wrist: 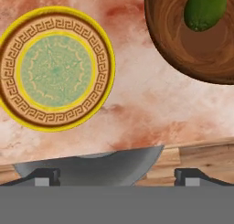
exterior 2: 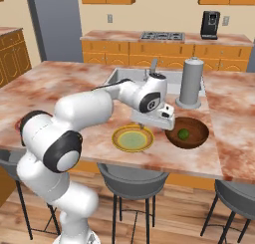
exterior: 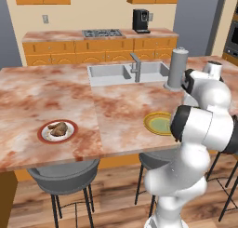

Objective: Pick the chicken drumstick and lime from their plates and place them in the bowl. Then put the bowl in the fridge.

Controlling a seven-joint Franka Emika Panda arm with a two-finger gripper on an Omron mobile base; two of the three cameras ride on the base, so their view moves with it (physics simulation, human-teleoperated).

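Now the counter point(exterior 2: 74, 88) carries 2 plates and the bowl point(exterior 2: 188, 132), which sits right of the yellow plate point(exterior 2: 132, 138) with the lime point(exterior 2: 183, 134) inside. Far left, the drumstick point(exterior: 58, 128) lies on the red-rimmed plate point(exterior: 57, 131). Spread empty, the gripper point(exterior 2: 160, 122) hovers between yellow plate and bowl; swinging right could clip the tall grey canister point(exterior 2: 191, 82).

The marbled pink counter point(exterior: 116, 106) carries a red-rimmed plate point(exterior: 57, 131) near its front edge, a yellow-rimmed plate point(exterior 2: 133, 139) further along, the dark brown bowl point(exterior 2: 187, 132) just beside that (not touching), and a tall grey canister point(exterior 2: 191, 82) behind, by the sink point(exterior: 125, 72).
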